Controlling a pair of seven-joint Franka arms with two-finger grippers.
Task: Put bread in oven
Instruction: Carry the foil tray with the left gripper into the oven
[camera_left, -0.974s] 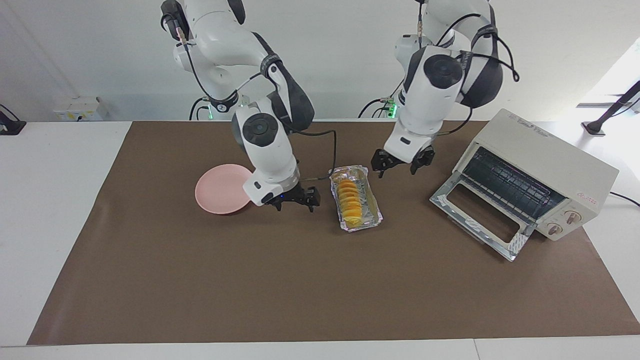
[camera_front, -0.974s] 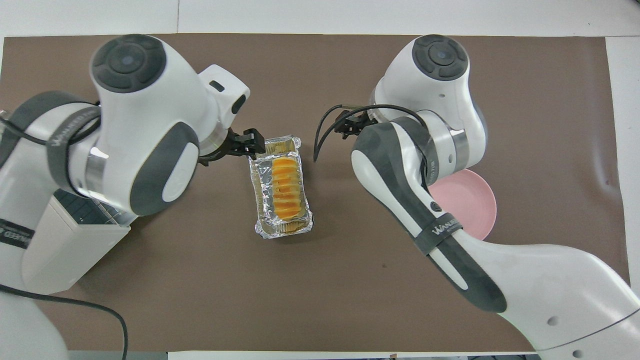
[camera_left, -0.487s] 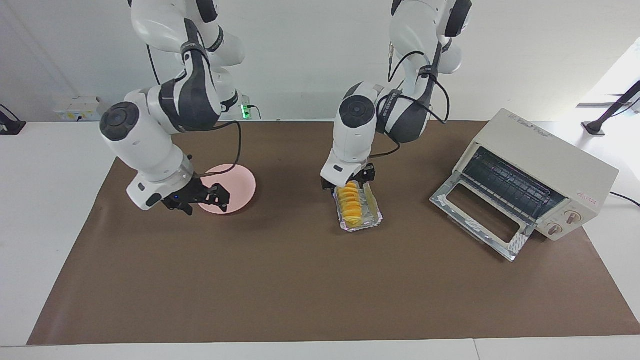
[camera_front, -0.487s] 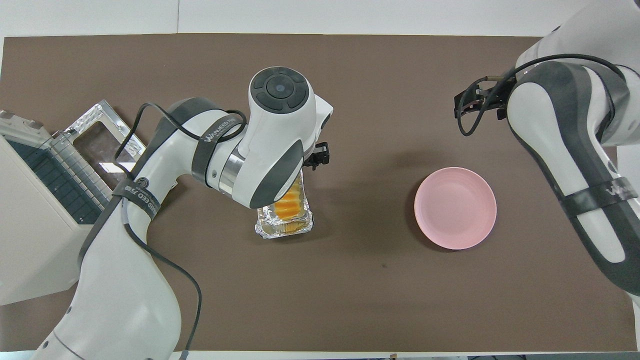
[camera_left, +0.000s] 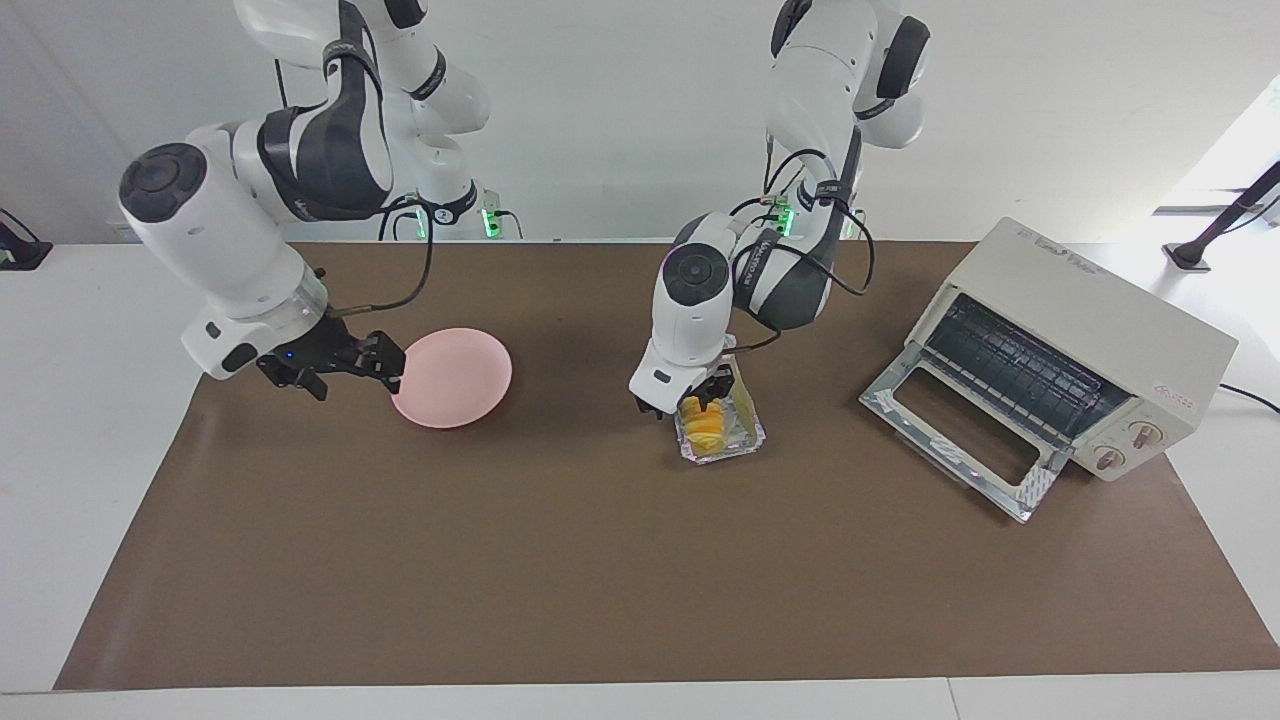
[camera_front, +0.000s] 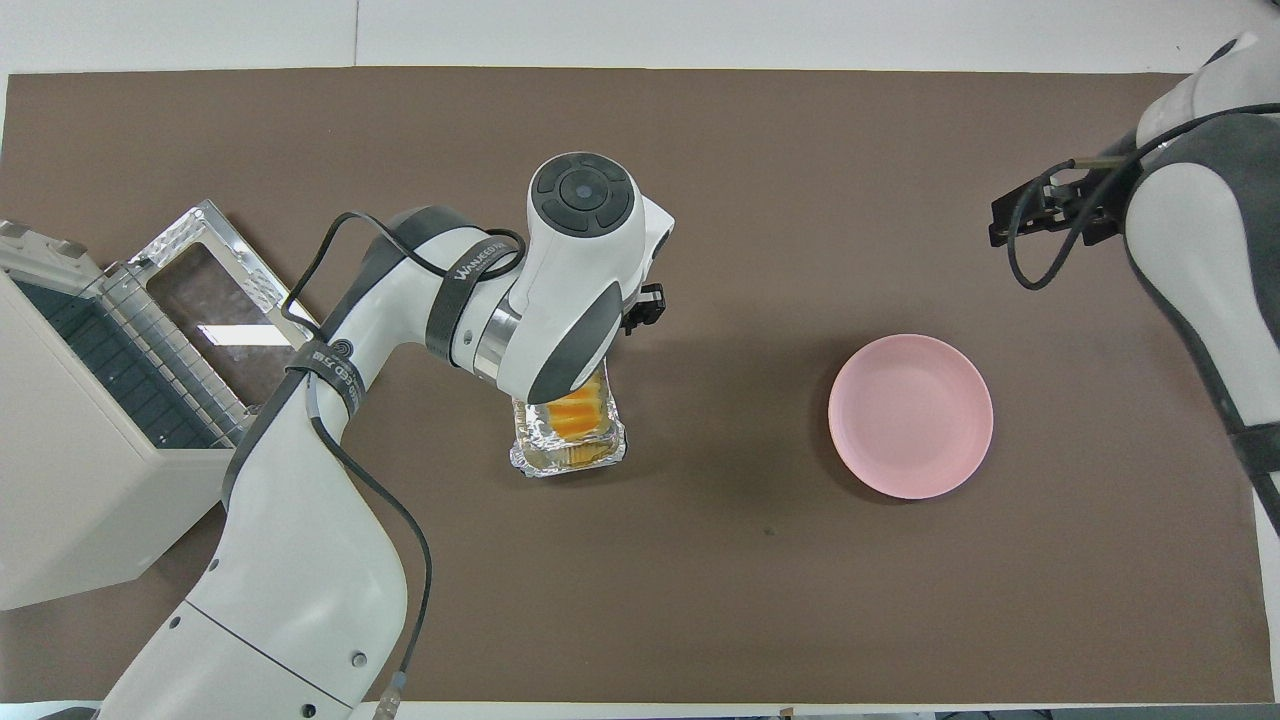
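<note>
1. Facing view: within the last second my left gripper (camera_left: 685, 403) had swung from between the foil tray (camera_left: 745, 440) and the oven (camera_left: 1080, 340) to directly over the bread (camera_left: 708, 428), then descended onto it.
2. My left jaws straddled the loaf's robot-side end; I could not tell whether they had closed.
3. The bread lay in its tray beneath my jaws, well apart from the oven, whose door hung open.
4. My right gripper (camera_left: 340, 362) was still withdrawing past the pink plate (camera_left: 455, 378), jaws spread.
5. Judgement: grasp imminent; transfer not yet begun.

Crinkled shiny foil tray (camera_left: 737, 442) at centre. Smooth matt pink plate (camera_left: 455, 378) centre-left. Matt brown mat (camera_left: 600, 570); glossy glass oven (camera_left: 1060, 355) door, right.
</note>
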